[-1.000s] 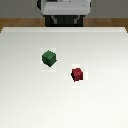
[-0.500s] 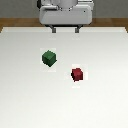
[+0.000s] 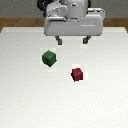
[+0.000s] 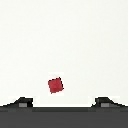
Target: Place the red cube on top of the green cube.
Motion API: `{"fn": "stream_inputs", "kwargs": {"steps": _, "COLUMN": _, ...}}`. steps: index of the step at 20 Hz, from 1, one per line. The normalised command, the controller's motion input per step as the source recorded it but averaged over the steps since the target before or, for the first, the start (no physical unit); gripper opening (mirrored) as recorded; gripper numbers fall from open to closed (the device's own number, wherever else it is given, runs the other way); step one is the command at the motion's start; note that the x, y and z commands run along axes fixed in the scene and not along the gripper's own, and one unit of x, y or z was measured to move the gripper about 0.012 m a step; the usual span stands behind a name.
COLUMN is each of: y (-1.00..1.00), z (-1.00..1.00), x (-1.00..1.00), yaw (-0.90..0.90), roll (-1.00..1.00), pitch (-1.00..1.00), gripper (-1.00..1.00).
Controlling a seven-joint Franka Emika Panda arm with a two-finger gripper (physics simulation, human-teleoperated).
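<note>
**Above the table's far side: gripper open, holding nothing**

Over the far part of the white table (image 3: 30, 100), the gripper (image 3: 72, 40) hangs with its two dark fingers (image 3: 59, 39) pointing down and set wide apart. Nothing sits between them, and they touch neither cube. The grey body of the arm (image 3: 75, 22) fills the upper middle of the exterior view above them.

Red cube (image 3: 77, 74): resting on the table, nearer the camera than the gripper and slightly toward the exterior view's right. It stands clear of the fingers, with bare table between. In the wrist view the red cube (image 4: 55, 85) appears only slightly turned, lying on plain white surface between the two fingertips (image 4: 22, 103), which show only as dark tips at the frame edge. The cube lies closer to one tip than to the other, but touches neither.

Green cube (image 3: 48, 58): resting on the table toward the exterior view's left of the red cube and a little farther from the camera. The two cubes are apart, not touching, with open table between them. The green cube does not appear in the wrist view.

Both cubes sit flat on the surface; the red one is not on the green one.
</note>
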Motion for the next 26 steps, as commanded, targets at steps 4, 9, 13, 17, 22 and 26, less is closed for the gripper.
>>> {"fn": "stream_inputs", "kwargs": {"steps": 4, "y": 0.75, "z": 0.0, "x": 0.0, "yaw": 0.0, "roll": 0.0, "pitch": 0.0, "gripper": 1.0}}
{"fn": "stream_inputs", "kwargs": {"steps": 9, "y": -0.2, "z": 0.0, "x": 0.0, "yaw": 0.06, "roll": 0.0, "pitch": 0.0, "gripper": 1.0}}
{"fn": "stream_inputs", "kwargs": {"steps": 13, "y": -0.25, "z": 0.0, "x": 0.0, "yaw": 0.08, "roll": 0.0, "pitch": 0.0, "gripper": 1.0}}
{"fn": "stream_inputs", "kwargs": {"steps": 17, "y": 0.0, "z": 0.0, "x": 0.0, "yaw": 0.11, "roll": 0.0, "pitch": 0.0, "gripper": 1.0}}
{"fn": "stream_inputs", "kwargs": {"steps": 22, "y": 0.0, "z": -0.4, "x": 0.0, "yaw": 0.03, "roll": 0.0, "pitch": 0.0, "gripper": 1.0}}
{"fn": "stream_inputs", "kwargs": {"steps": 26, "y": 0.0, "z": -0.5, "x": 0.0, "yaw": 0.0, "roll": 0.0, "pitch": 0.0, "gripper": 1.0}}
